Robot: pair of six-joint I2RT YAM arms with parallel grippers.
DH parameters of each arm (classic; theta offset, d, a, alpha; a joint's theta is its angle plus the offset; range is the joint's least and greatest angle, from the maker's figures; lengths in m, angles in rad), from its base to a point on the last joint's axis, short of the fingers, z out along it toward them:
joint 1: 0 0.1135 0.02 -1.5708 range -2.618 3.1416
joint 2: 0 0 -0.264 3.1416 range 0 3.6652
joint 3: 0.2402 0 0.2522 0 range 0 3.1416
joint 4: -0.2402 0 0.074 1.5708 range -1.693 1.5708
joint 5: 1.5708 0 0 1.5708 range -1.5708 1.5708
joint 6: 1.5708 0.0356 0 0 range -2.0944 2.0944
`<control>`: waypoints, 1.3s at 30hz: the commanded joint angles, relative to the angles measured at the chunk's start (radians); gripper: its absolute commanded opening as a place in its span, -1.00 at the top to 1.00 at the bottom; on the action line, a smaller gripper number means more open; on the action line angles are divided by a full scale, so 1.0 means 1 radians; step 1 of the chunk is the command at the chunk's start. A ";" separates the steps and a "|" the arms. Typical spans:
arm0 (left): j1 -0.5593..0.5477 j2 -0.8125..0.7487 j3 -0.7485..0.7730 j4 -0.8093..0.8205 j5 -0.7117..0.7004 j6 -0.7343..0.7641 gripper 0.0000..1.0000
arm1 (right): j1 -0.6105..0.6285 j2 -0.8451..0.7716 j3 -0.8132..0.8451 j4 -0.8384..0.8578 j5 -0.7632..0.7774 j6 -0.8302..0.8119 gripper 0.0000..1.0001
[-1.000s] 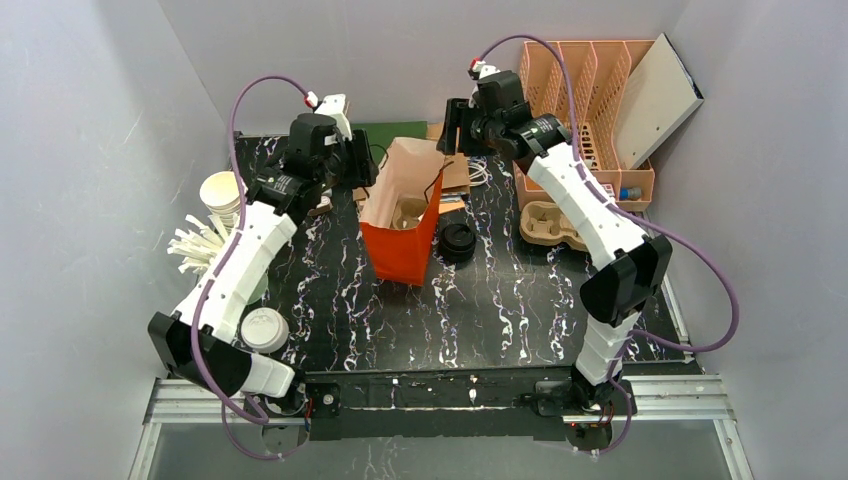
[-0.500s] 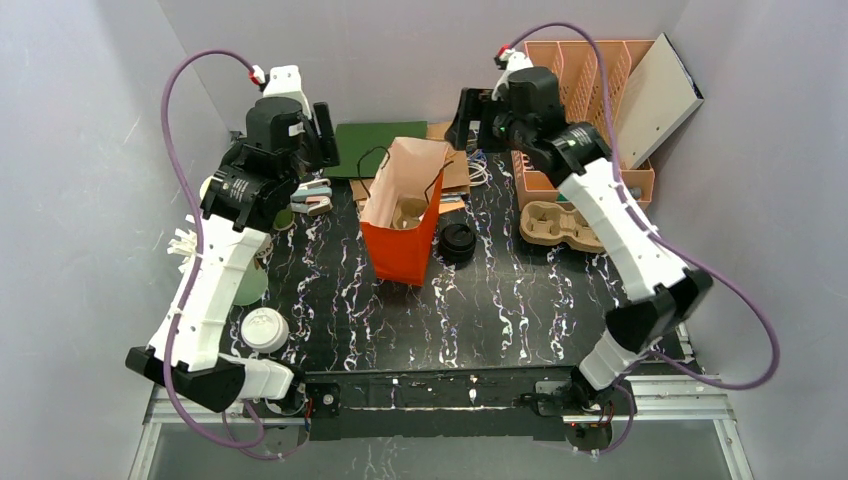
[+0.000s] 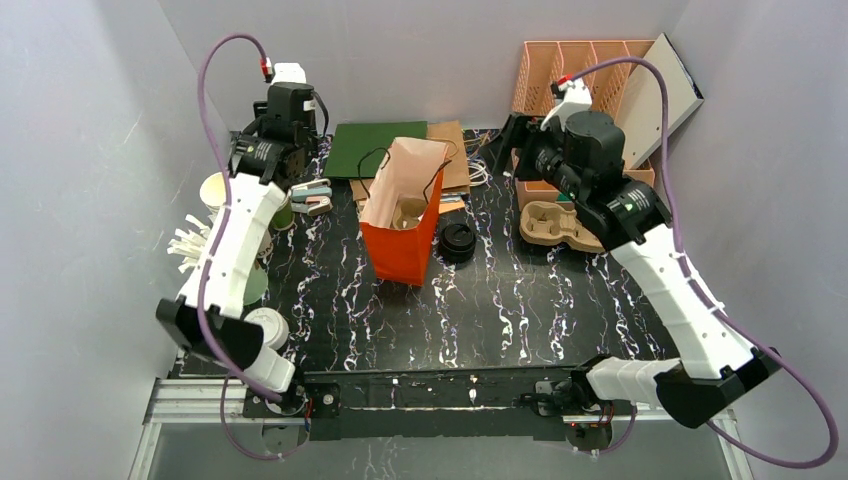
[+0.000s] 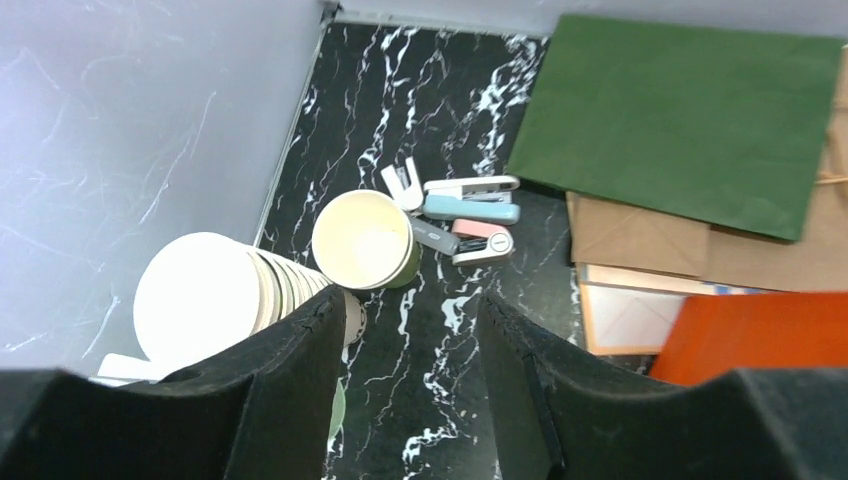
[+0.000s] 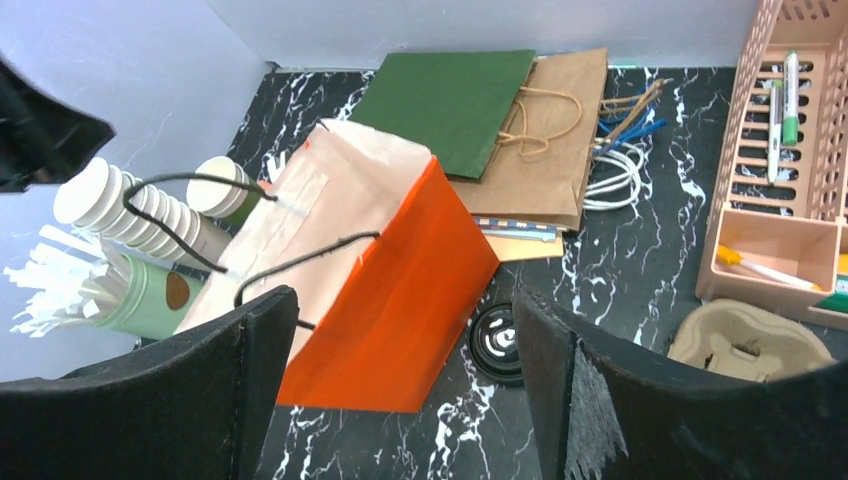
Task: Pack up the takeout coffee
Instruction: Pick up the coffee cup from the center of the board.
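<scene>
Hovering with left gripper and right gripper both apart and empty, we judged the right should close gently on the low stack of black cup lids on the desk beside the orange paper bag.

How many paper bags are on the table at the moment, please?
3: an orange bag standing open, a green bag lying flat behind it, and a brown bag flat beside the green; more may lie underneath.
</scene>
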 commanded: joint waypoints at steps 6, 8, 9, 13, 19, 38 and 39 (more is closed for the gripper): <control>0.165 0.205 -0.036 0.002 0.203 0.005 0.03 | -0.002 -0.096 -0.099 0.041 0.014 0.006 -0.73; 0.187 0.242 -0.050 0.011 0.223 -0.005 0.11 | -0.002 -0.106 -0.122 0.042 0.009 0.006 -0.73; 0.198 0.263 -0.054 0.013 0.230 -0.011 0.14 | -0.001 -0.112 -0.133 0.044 0.006 0.005 -0.73; 0.231 0.329 -0.065 0.027 0.235 -0.026 0.21 | -0.002 -0.132 -0.173 0.054 -0.006 0.007 -0.73; 0.257 0.381 -0.077 0.042 0.243 -0.030 0.32 | -0.002 -0.137 -0.189 0.054 -0.007 0.006 -0.73; 0.278 0.439 -0.104 0.047 0.242 -0.025 0.32 | -0.003 -0.128 -0.197 0.067 -0.009 0.004 -0.72; 0.278 0.431 -0.105 0.050 0.249 -0.025 0.32 | -0.003 -0.128 -0.197 0.067 -0.009 0.004 -0.72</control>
